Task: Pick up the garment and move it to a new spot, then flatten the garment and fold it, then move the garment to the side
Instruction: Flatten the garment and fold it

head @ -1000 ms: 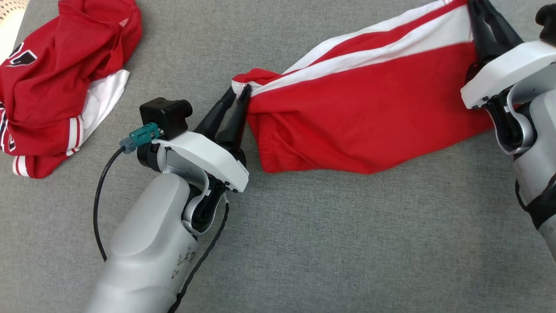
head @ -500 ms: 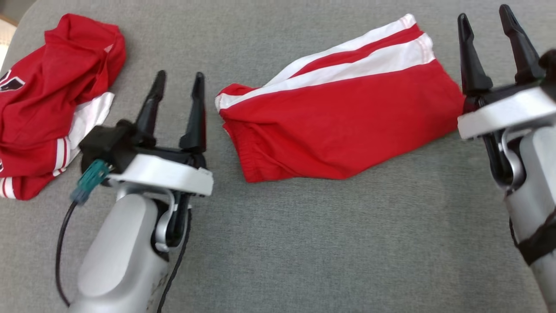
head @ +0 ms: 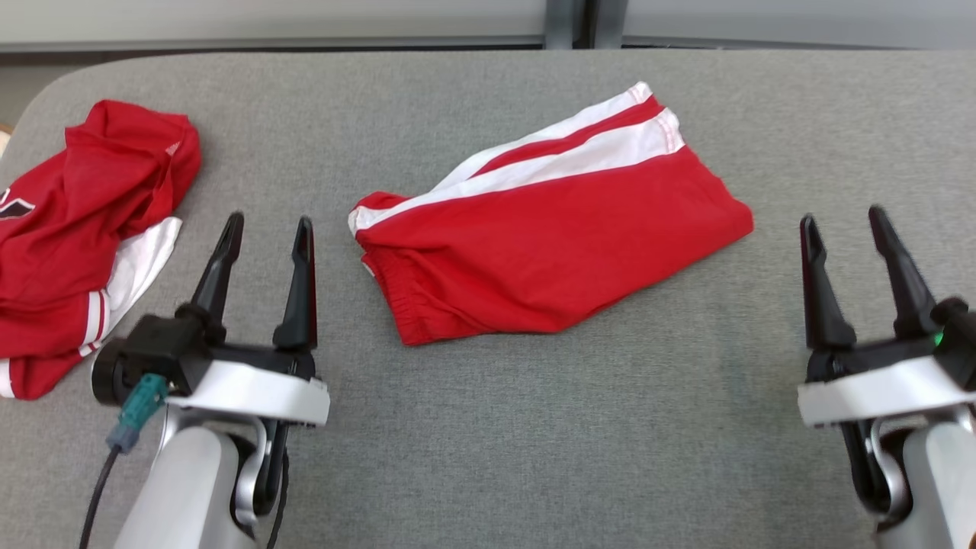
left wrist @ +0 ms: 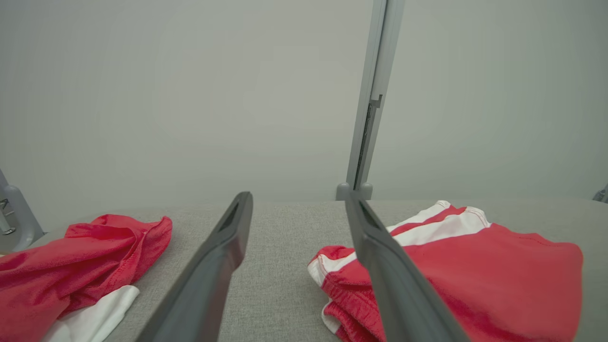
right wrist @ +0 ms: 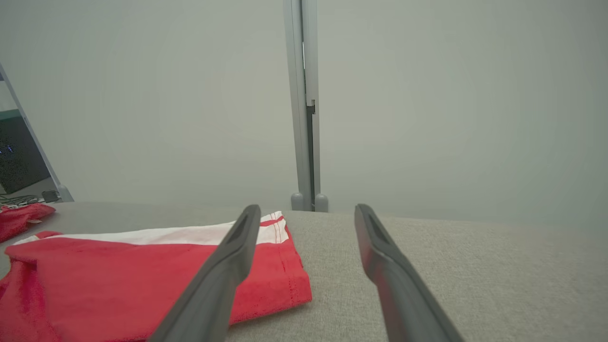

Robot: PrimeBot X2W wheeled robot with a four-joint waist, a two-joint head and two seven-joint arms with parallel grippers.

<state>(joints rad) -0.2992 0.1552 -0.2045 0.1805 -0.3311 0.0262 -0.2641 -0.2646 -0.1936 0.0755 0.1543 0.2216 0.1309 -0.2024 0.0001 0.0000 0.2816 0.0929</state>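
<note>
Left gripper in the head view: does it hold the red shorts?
No, the left gripper stands open beside the red shorts, not touching them.

right gripper (right wrist: 308,211): two dark fingers, spread wide apart
garment (right wrist: 118,275): red with a white stripe, lying on the left (one finger crosses in front of it)
table (right wrist: 475,266): grey and fuzzy
red cloth (right wrist: 19,216): far left edge
post (right wrist: 304,118): grey, standing behind

Grey tbl (head: 534,442) w/ pale wall (left wrist: 142,95)

Silver forearms (head: 183,496), white wrist plates (head: 252,393), long black jaws, teal plug (head: 136,402), black cable (head: 93,499).
</note>
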